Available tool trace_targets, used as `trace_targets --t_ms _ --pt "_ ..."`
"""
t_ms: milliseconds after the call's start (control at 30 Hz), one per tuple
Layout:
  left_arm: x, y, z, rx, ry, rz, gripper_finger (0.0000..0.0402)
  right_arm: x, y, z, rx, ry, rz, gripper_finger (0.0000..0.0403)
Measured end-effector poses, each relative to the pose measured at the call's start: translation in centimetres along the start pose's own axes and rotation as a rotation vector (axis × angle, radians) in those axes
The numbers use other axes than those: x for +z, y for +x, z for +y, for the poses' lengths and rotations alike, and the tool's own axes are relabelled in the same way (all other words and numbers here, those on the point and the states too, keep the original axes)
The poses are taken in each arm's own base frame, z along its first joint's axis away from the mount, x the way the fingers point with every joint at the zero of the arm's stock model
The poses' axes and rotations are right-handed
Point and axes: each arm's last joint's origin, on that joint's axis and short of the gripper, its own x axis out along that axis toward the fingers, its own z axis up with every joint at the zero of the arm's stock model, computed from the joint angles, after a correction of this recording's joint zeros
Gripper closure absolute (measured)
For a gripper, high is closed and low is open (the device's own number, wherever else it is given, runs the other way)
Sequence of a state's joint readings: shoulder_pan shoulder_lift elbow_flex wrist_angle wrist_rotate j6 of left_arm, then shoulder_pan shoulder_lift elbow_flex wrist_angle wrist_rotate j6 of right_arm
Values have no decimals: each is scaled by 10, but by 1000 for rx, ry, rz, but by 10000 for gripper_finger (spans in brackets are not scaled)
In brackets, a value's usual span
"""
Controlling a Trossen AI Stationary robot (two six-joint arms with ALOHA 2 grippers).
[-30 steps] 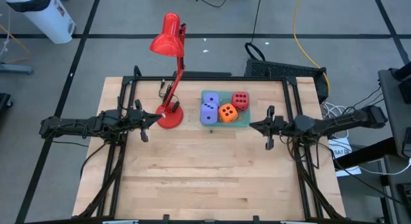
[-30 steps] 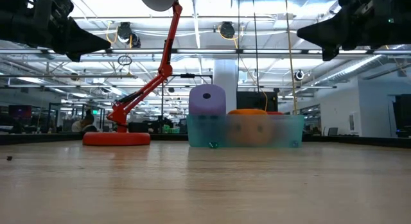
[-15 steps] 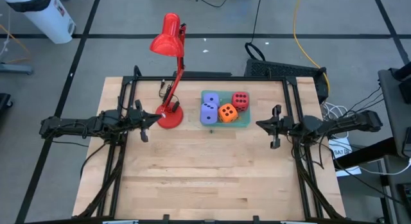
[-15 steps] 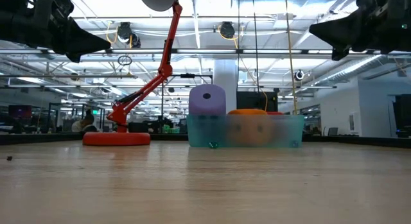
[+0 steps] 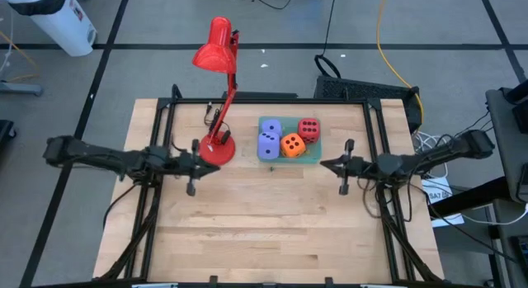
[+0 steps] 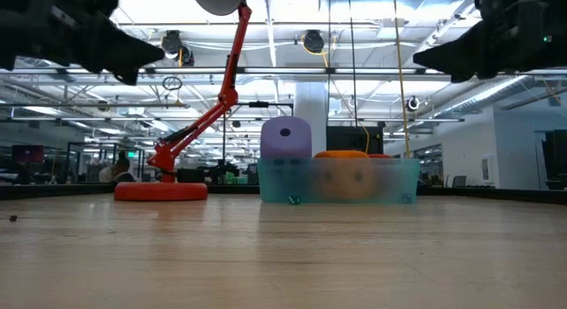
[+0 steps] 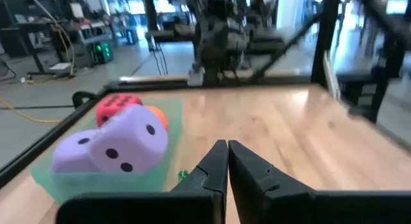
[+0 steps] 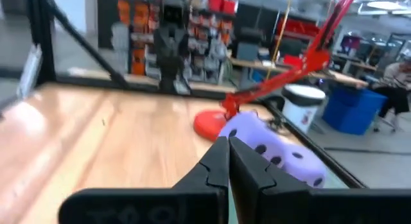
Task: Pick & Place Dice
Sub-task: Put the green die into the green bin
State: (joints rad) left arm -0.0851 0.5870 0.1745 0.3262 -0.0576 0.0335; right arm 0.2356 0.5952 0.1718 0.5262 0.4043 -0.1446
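1. My left hand (image 5: 190, 167) sits left of centre in the high view, its fingers pressed together on nothing, just below the red lamp's base (image 5: 218, 149).
2. My right hand (image 5: 343, 168) is right of centre in the same view, also pinched closed and empty, near the lower right corner of the green tray (image 5: 318, 157).
3. The dice all lie in that tray, at the upper middle of the table (image 5: 264, 230). Two lavender-blue dice (image 5: 269, 140) fill its left side, one stacked above the other by the look of the low view. The orange die (image 5: 292, 144) sits in the middle and the red die (image 5: 309, 127) in the upper right corner.
4. The dice look soft and light, so I judge they will give under a squeeze rather than slip. I would spread my fingers wide and take one across two opposite flat faces.
5. The frosted tray wall blurs the lower dice in the low view. The red die barely shows there, and I cannot tell how tightly the cubes are wedged together.
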Motion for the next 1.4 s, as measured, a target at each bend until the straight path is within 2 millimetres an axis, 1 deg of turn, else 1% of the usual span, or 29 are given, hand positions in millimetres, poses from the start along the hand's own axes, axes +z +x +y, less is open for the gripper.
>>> trace_targets --t_ms 100,167,300,400,500,633,733,833,900,1000,1100,1300,1400 --pt "-4 19 -3 -12 53 63 397 2 10 9 -11 -34 63 403" --pt "-8 31 -4 -16 79 103 394 2 17 15 -29 -57 103 403" --pt "-8 59 -5 20 100 166 397 -2 30 28 -65 -106 190 403" --pt "-12 81 -7 15 99 237 396 -6 41 38 -21 -142 240 403" --pt "-13 103 -9 17 91 254 394 -10 51 47 67 -191 284 403" --pt "-20 133 -11 26 71 305 398 -10 61 52 80 -246 331 403" --pt "-29 152 -10 100 58 345 391 -9 64 54 77 -264 332 403" --pt "-46 167 -9 208 37 412 389 -6 64 52 14 -267 320 403" --pt "-54 177 -7 280 20 431 390 -5 64 50 -34 -272 320 403" --pt "-64 190 -3 314 -24 451 398 -3 63 47 -85 -271 315 403" --pt "-73 200 1 335 -50 472 393 -1 62 47 -83 -264 306 403" --pt "-79 214 10 379 -136 463 398 -1 62 47 -81 -266 300 403" --pt "-78 220 10 379 -155 451 392 0 63 47 -81 -263 296 403"
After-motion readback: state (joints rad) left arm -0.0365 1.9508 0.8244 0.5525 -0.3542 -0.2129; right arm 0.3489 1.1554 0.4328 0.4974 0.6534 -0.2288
